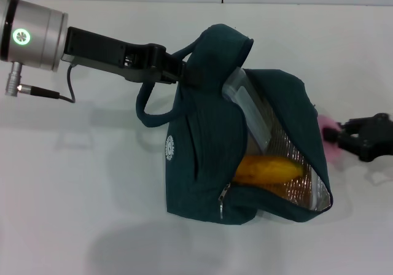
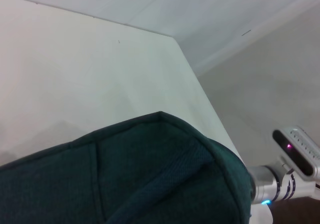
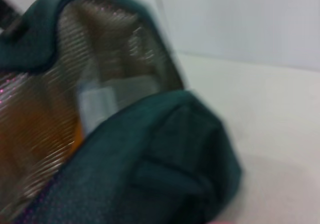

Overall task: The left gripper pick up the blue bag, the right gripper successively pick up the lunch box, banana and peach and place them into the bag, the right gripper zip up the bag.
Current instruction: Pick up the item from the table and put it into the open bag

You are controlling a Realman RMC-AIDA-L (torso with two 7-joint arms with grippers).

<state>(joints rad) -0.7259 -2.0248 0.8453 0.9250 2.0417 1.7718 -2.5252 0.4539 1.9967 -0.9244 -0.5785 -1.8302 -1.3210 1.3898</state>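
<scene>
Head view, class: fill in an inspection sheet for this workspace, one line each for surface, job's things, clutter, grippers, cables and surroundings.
Surface: white table, bare around the bag.
Job's things: blue bag open, unzipped; lunch box and banana inside; peach outside, beside the bag's right side.
Clutter: nothing seen.
Grippers: left gripper shut on a bag handle; right gripper at the peach, grip not clear.
Cables: black cable hanging from the left wrist.
Surroundings: pale wall behind the table; nothing else seen.
</scene>
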